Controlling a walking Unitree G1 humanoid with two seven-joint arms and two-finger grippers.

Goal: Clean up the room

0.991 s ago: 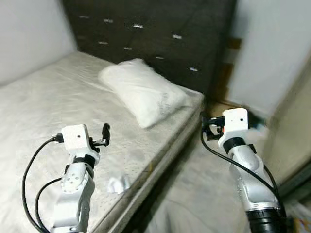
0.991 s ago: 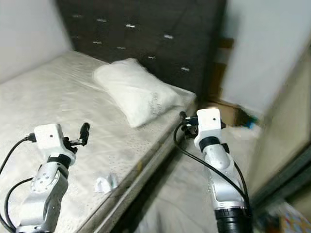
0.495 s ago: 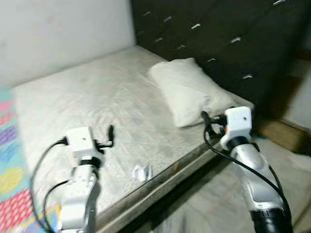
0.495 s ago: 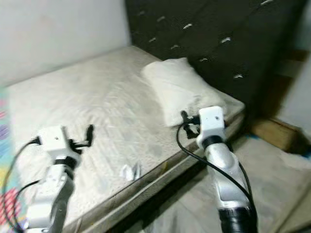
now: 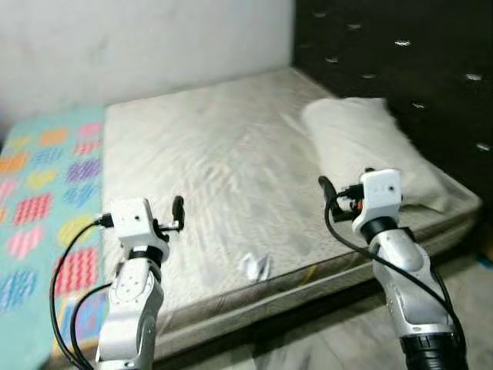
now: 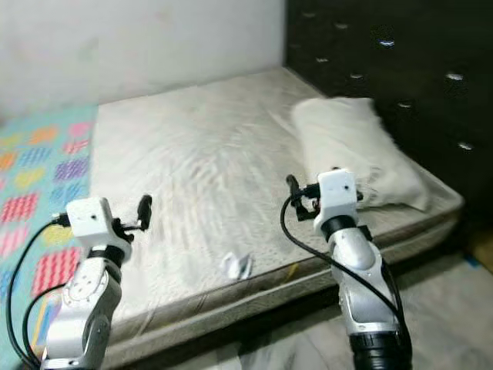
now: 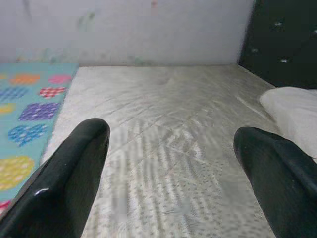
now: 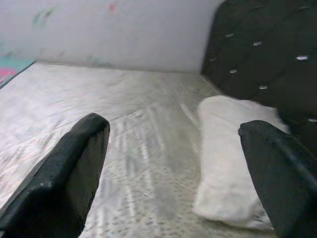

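Note:
A small crumpled white scrap (image 5: 255,265) lies on the bare mattress (image 5: 223,154) close to its front edge. My left gripper (image 5: 176,212) is held up over the mattress's front left part, left of the scrap, open with nothing between its fingers (image 7: 74,168). Right of the scrap, my right gripper (image 5: 326,187) hovers by the near end of a white pillow (image 5: 370,146), also open and empty. In the right wrist view the pillow (image 8: 228,153) lies ahead between the spread fingers (image 8: 69,168).
A dark tufted headboard (image 5: 400,54) stands along the right side of the bed. A teal quilt with coloured hearts (image 5: 38,200) covers the bed's left part. A pale wall (image 5: 139,38) runs behind. Floor (image 5: 323,339) shows below the mattress's front edge.
The camera has swung left, so the bed, pillow and headboard slid right and the quilt came into view. Both arms keep the same raised pose, grippers open.

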